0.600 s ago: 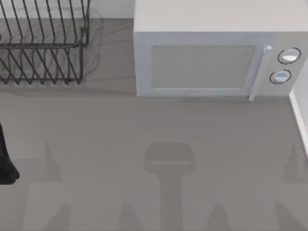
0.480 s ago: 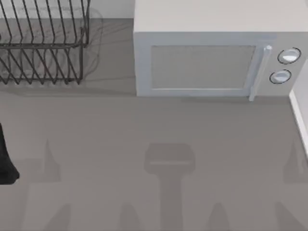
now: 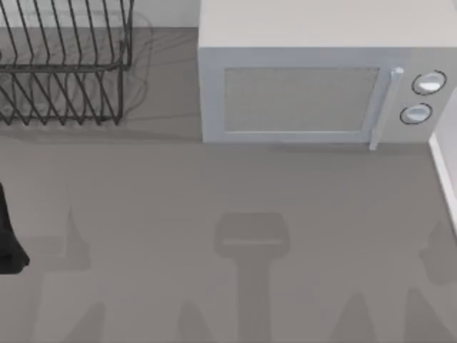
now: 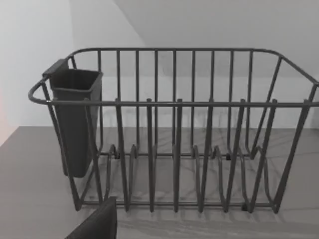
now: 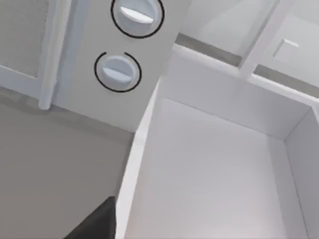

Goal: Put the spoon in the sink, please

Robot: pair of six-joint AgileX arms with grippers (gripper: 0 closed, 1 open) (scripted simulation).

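My left end effector (image 3: 10,246) at nine o'clock, grip indiscernible; dark wire dish rack (image 3: 64,68) at eleven, white microwave (image 3: 314,86) at one; scene unchanged.

Top camera straight down on my table (image 3: 214,186), left wrist camera close and level on the dish rack (image 4: 174,129), shared with the top view, right wrist camera tilted over the sink (image 5: 209,169) beside the microwave (image 5: 75,45), also shared
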